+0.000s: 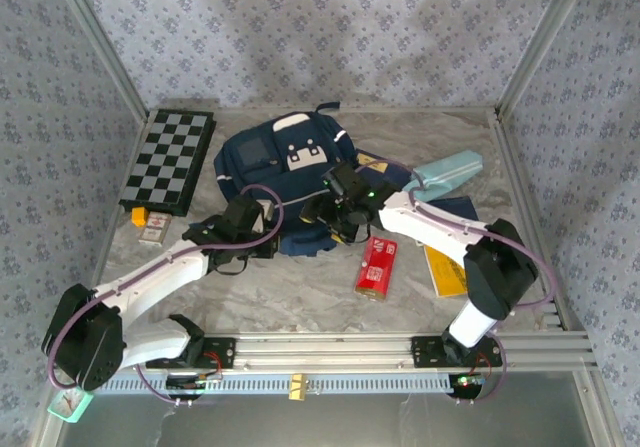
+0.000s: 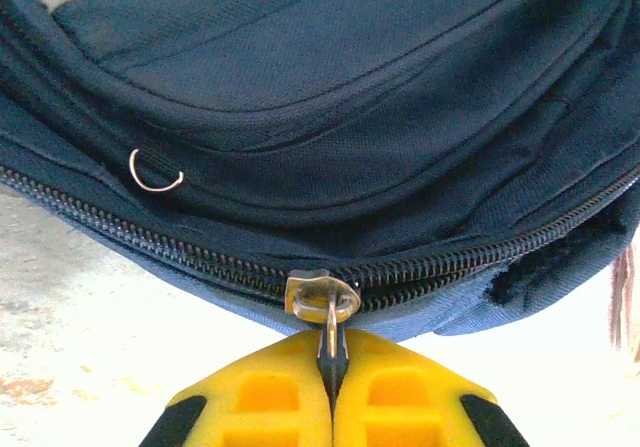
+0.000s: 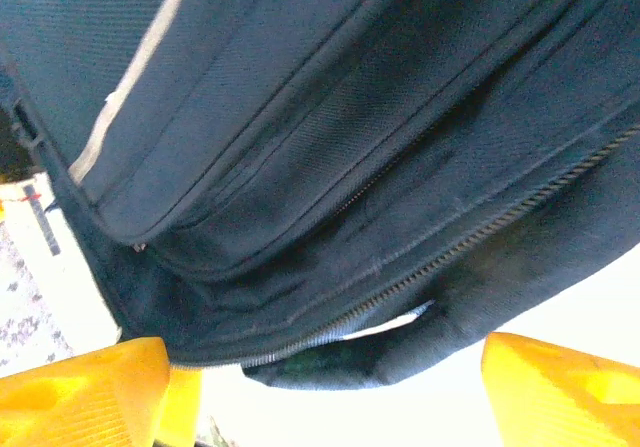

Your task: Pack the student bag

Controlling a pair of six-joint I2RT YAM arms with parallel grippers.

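My left gripper [image 2: 332, 355] is pinched hard on the metal zipper pull [image 2: 327, 312] of the student bag [image 2: 350, 117]. Its yellow pads are pressed flat together with only the thin tab between them. The bag's navy fabric rises straight ahead of the fingertips, and the slider sits on the zip line just beyond them. I judge this grip is meant to draw the zip along and open the bag for packing. Further right, my right gripper [image 3: 330, 397] stands wide, its yellow fingers [image 3: 90, 387] well apart and closed on nothing. The bag's lower edge and a run of zipper lie just ahead, between the two tips. I take it to be placed there to steady the fabric against the other arm's pull. From above, a red packet [image 1: 377, 266] lies on the near side of that gripper, and a light-blue pencil case [image 1: 450, 172] lies off to its right.
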